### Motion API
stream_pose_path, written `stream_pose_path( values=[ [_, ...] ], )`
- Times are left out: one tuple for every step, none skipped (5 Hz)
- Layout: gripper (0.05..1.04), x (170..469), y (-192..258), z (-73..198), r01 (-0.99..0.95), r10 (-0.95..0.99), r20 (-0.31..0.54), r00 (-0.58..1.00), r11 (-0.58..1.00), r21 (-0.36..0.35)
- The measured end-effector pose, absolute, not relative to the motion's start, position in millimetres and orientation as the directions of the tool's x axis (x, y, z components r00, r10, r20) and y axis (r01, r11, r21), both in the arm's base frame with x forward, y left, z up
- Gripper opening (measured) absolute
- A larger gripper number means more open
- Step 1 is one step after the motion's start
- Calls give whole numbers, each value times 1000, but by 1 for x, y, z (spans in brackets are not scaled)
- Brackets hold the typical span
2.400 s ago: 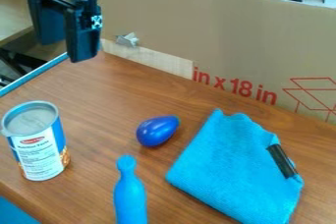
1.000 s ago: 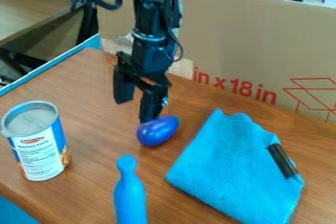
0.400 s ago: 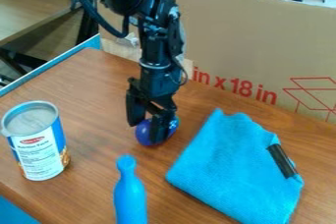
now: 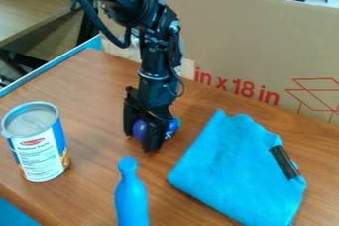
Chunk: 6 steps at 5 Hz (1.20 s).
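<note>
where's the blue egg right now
In the camera view, the blue egg is just left of centre, partly hidden by the end effector, between the can and the folded blue cloth.

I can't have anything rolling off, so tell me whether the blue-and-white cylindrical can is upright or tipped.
Upright: the can stands on the brown wood-grain tabletop, its round grey top facing up.

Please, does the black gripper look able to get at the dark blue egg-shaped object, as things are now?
Probably yes: the gripper is down at the egg-shaped object, its fingers around it. The can and cloth stay out of its way.
</note>
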<state>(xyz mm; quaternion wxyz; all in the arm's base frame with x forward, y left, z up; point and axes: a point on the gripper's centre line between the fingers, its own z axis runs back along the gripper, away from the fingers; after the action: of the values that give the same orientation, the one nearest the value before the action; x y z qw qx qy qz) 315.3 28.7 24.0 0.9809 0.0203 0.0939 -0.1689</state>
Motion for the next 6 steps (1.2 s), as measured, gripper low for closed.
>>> stream_pose_path(
  values=[
    [849, 307, 36, 33, 317, -318, -167, 933, 948, -37],
    [849, 304, 47, 87, 255, -256, -26, 966, 966, -49],
    [849, 297, 76, 119, 152, -149, 35, 988, 983, -107],
    [849, 293, 113, 128, 39, -38, 28, 999, 999, -4],
    [849, 288, 158, 119, -101, 102, -23, 995, 993, 60],
    [849, 272, 200, 119, -189, 190, -40, 981, 982, 29]
  ],
)
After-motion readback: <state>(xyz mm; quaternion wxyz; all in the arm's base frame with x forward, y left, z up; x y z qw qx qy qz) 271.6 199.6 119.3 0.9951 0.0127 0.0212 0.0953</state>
